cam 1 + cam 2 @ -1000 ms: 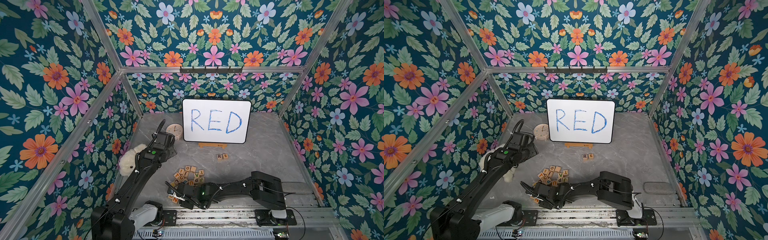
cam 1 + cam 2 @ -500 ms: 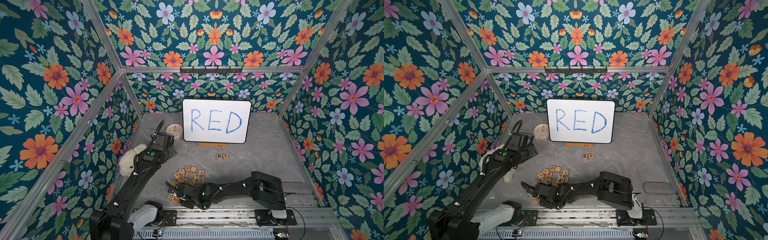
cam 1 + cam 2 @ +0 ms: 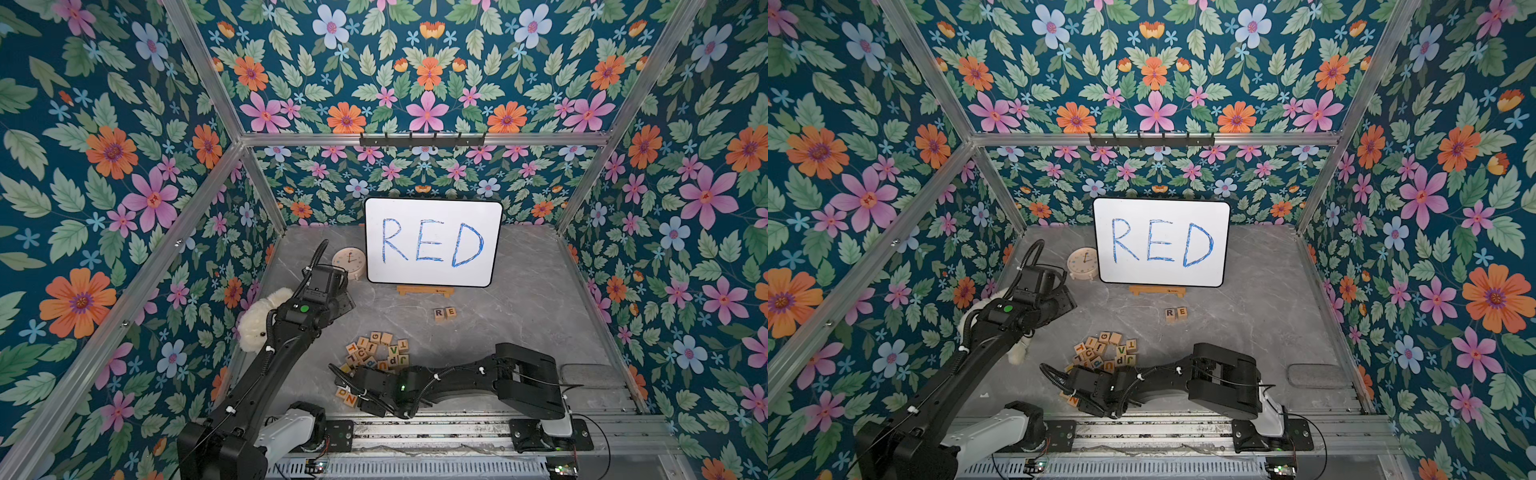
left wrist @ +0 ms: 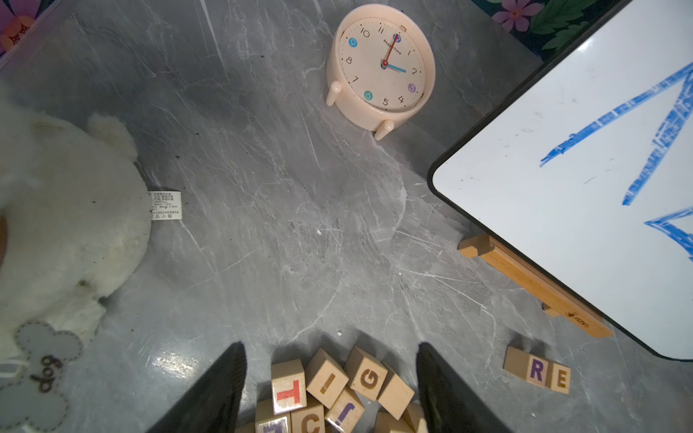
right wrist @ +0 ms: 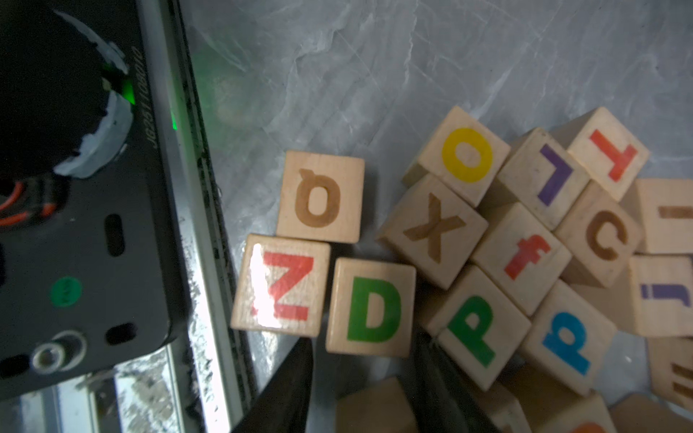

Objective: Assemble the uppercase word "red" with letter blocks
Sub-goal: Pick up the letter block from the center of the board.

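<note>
Two letter blocks, a purple R (image 3: 439, 313) and an orange-red E (image 3: 451, 311), stand side by side in front of the whiteboard, also in the left wrist view as R (image 4: 537, 369) and E (image 4: 561, 378). The green D block (image 5: 371, 307) lies flat at the pile's near edge, beside a red N block (image 5: 281, 286). My right gripper (image 5: 364, 337) is low, open, with its fingertips just short of the D and touching nothing. My left gripper (image 4: 330, 345) hangs open high above the far side of the pile (image 3: 378, 353), holding nothing.
A whiteboard (image 3: 432, 243) with blue RED leans on a wooden stand (image 3: 424, 289) at the back. A pale clock (image 3: 349, 262) and a white plush dog (image 3: 259, 318) sit on the left, and a grey pad (image 3: 590, 374) on the right. The metal rail (image 3: 415, 424) runs along the front.
The right gripper's jaws have widened a little at the near edge of the pile. The left arm has hardly shifted.
</note>
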Robot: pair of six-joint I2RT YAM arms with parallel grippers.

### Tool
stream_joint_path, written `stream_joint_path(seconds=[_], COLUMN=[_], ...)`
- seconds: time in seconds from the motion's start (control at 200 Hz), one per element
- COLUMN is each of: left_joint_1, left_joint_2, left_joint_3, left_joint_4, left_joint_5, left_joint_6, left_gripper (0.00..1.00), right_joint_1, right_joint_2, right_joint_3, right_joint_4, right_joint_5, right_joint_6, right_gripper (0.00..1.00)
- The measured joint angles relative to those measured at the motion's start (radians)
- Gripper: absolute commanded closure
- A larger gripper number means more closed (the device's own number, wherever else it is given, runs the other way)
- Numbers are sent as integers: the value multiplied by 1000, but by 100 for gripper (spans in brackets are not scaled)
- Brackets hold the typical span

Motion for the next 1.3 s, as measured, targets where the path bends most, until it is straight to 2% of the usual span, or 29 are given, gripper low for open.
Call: stream_joint_path(seconds=[0.79, 1.095, 1.3], left_joint_1=[0, 0, 0], left_joint_2=[-4, -9, -14], left_joint_3=[-5, -5, -11], left_joint_4=[-5, -6, -8], left_joint_5=[2, 2, 7], left_joint_6=[-13, -18, -20], left_gripper=[25, 25, 25], right_joint_1=[-26, -27, -27], right_joint_2=[47, 48, 48], right_joint_3=[39, 34, 25], right_joint_4=[30, 48, 67], right_joint_5=[-33, -46, -45], right_joint_6=[-16, -23, -24], right_gripper=[55, 69, 72])
